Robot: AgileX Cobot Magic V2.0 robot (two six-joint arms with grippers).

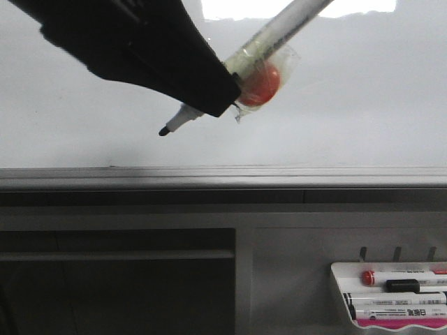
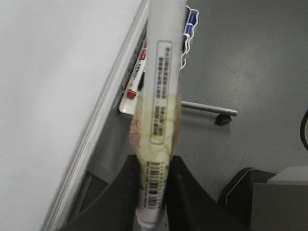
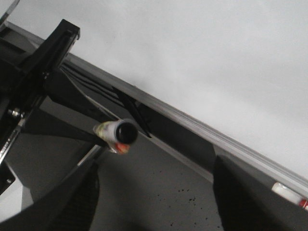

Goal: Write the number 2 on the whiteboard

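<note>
The left gripper [image 1: 209, 105] comes in over the whiteboard [image 1: 349, 105], matte black and wedge-shaped, its fingers [image 2: 185, 192] clamped tight on a marker [image 1: 279, 31]. The marker is a long white plastic barrel, slanted, with its dark tip [image 1: 164, 130] pointing down toward the board's lower edge; whether the tip touches the surface cannot be told. Clear yellowish tape is wrapped around the barrel, and a round orange-red ball [image 1: 262, 82] sits bundled under that wrap, just beside the gripper.

The board is glossy and pale grey-white, with a bright glare patch at its top edge. No stroke of the number 2 shows on it in any view. A grey metal rail [image 1: 223, 176] runs along the bottom edge.

Over to the left wrist view: printed text and a barcode run down the marker [image 2: 161, 96], the tape looks wrinkled and yellowed, and the two black fingers pinch the barrel from both sides. The front view gives none of that print.

The right wrist view shows the marker's round black end [image 3: 125, 131] head-on, with the left arm's black frame beside it, and the right gripper [image 3: 154, 202] with its two dark fingers spread wide, holding nothing.

Below the rail, toward the right corner, a small white tray [image 1: 391, 293] carries spare markers, one red-capped, one black-capped, and a pink strip along its front.
</note>
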